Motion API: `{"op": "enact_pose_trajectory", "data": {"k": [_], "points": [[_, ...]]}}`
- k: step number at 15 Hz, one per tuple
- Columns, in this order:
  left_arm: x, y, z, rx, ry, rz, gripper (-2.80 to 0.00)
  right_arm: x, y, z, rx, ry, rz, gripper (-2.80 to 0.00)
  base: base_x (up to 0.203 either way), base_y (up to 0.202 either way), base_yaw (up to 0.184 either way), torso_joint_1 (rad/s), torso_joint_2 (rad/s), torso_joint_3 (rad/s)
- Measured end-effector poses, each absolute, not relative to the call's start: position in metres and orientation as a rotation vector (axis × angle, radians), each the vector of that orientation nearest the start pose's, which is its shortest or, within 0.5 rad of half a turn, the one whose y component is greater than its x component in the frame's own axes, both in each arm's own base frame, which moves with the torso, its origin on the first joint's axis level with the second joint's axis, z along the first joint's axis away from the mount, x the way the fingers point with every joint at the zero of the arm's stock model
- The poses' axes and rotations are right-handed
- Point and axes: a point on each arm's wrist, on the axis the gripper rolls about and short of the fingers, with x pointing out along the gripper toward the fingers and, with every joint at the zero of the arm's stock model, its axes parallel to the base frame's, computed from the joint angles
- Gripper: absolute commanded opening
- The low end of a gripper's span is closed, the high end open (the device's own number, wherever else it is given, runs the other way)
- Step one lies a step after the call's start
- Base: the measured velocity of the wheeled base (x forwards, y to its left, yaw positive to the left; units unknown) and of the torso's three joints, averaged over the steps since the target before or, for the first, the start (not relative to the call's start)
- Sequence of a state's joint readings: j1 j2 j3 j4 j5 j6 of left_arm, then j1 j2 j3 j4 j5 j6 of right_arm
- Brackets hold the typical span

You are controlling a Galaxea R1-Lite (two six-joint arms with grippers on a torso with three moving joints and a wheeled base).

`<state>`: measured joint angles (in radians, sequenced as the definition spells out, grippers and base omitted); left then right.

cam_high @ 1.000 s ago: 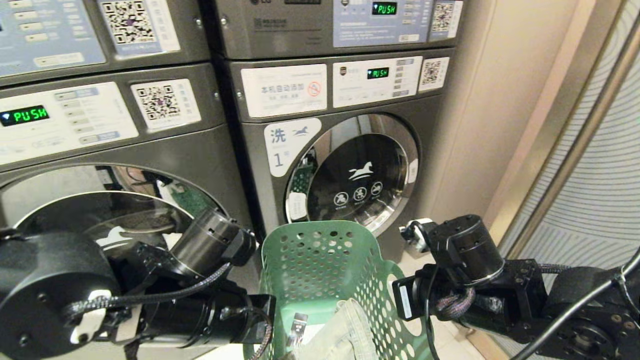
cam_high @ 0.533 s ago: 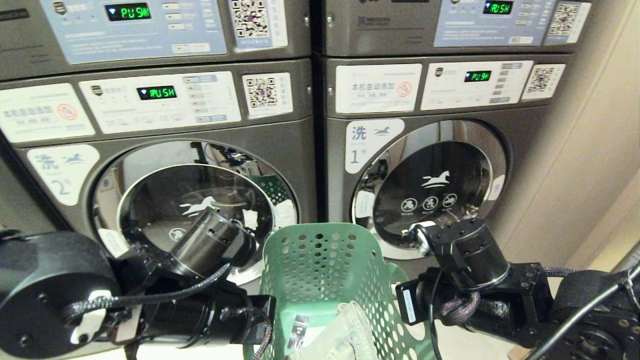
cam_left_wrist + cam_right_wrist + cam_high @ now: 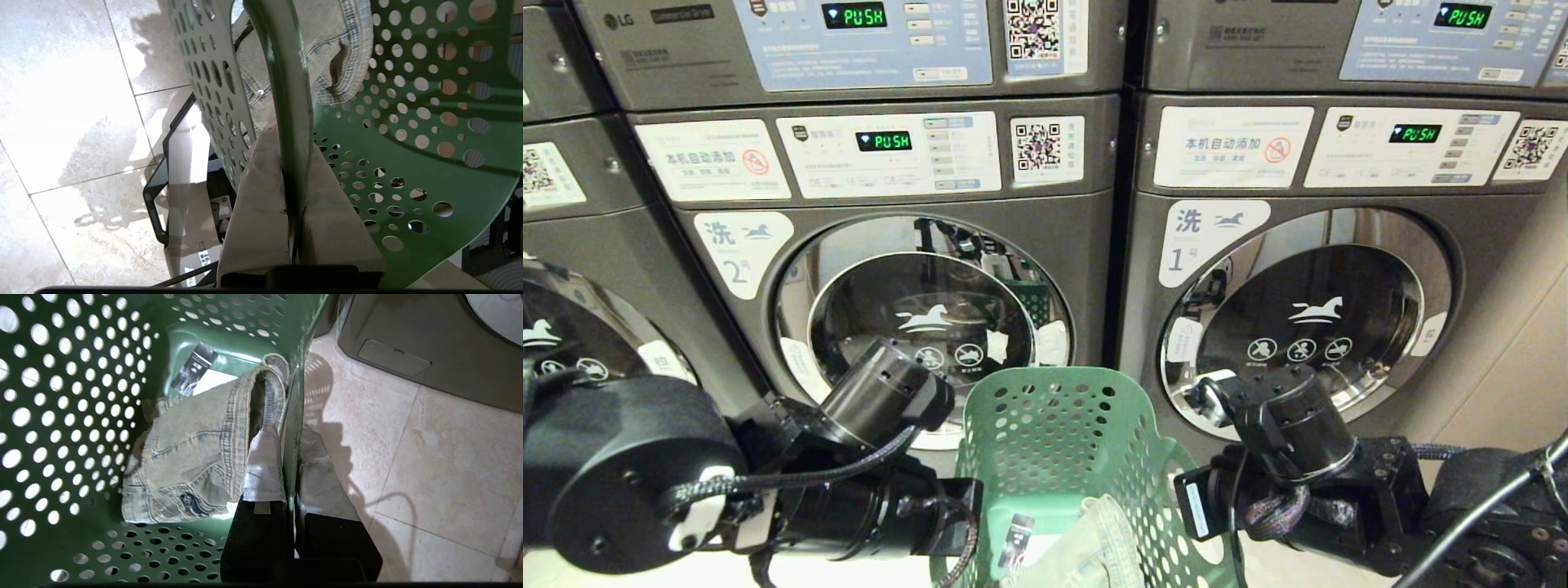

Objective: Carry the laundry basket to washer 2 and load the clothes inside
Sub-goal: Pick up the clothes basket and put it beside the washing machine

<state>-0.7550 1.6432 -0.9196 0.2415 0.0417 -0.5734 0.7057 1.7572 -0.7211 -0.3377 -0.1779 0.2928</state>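
Clenched on opposite rims of the perforated green plastic laundry basket (image 3: 1078,457), left claw (image 3: 292,179) and right claw (image 3: 292,465); grey steel round-doored washer 2 (image 3: 915,327) ahead, nearer the left claw.

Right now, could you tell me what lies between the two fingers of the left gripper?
In the left wrist view, the green laundry basket has its rim pinched between the left gripper fingers; nothing else sits there. Jeans lie inside, beyond.
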Motion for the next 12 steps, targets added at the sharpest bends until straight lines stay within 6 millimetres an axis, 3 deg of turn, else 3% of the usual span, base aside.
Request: {"op": "enact_pose_trajectory", "data": {"k": [6,12], "points": [[0.201,-0.187,0.154,-0.122,1.040,-0.367,-2.80,0.239,0.175,0.124,-0.036,0.657,0.352,-2.80,0.000,0.000,0.000,0.000,0.00,0.000],[0.232,-0.217,0.145,-0.089,1.016,-0.363,-2.80,0.269,0.161,0.119,-0.082,0.645,0.287,-2.80,0.000,0.000,0.000,0.000,0.00,0.000]]}}
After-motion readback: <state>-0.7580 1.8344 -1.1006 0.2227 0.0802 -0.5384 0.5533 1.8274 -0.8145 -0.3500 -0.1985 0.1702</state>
